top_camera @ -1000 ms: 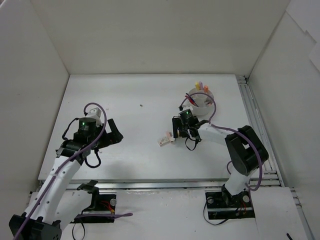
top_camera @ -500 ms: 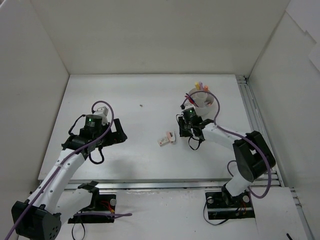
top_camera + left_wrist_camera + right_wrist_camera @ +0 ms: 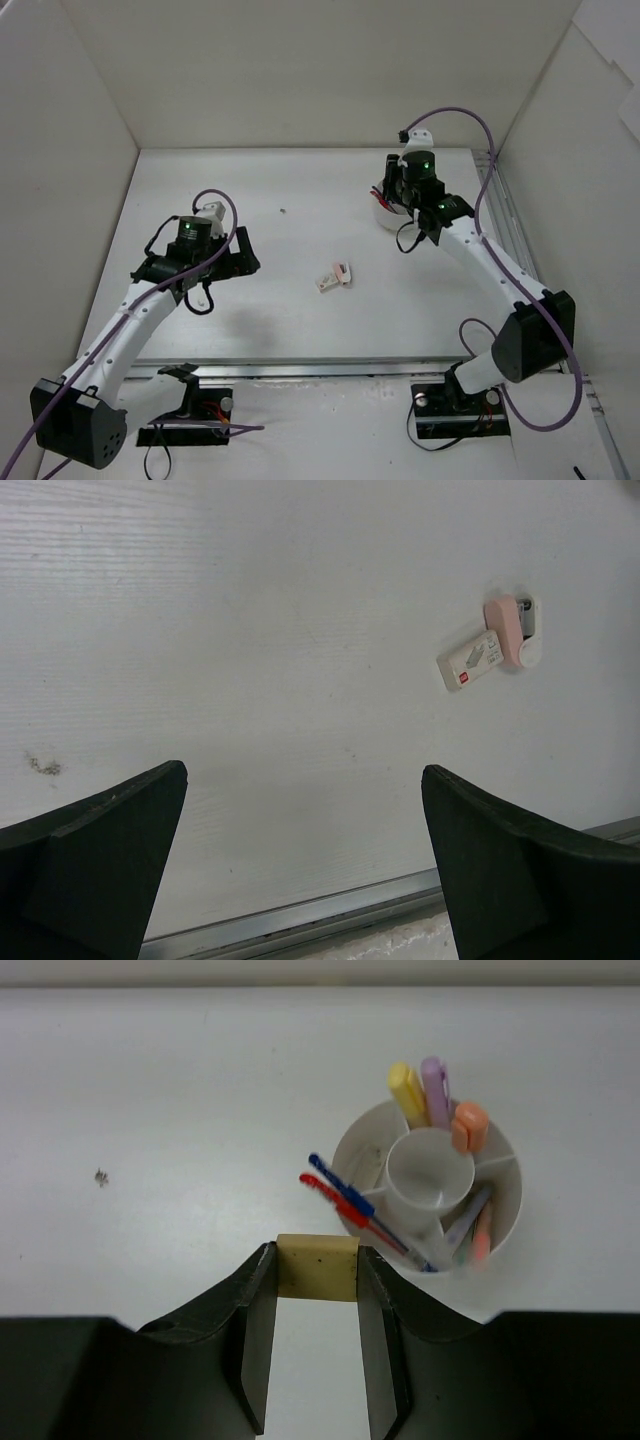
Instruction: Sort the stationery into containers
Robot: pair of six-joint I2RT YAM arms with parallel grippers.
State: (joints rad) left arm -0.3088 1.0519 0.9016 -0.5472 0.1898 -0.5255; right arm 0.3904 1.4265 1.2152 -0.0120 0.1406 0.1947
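Nearest the arm bases, the left gripper hangs over the left half of the white table. Its two dark fingers are spread wide, with nothing between them.

A little farther in, near the middle of the table, two small eraser-like blocks lie touching. One is a white block whose label has a small red square and grey print too small to read. The other is a pink block, with a small white piece along its far side that I cannot make out.

Farther off, on the right, the right gripper has its fingers drawn in narrow and clamped on a tan eraser. The eraser is held above the table, just short of the dish's near rim. Faint dark specks mark its face, but no writing.

Beyond it, on the far right of the table, stands the round white dish, with a small centre cup and wedge compartments around it. A yellow marker, a purple marker and an orange marker stand in the far compartments. A blue pen and a red pen lean out over the left rim. More thin sticks lie in a right-hand compartment. No lettering on any of them can be read.
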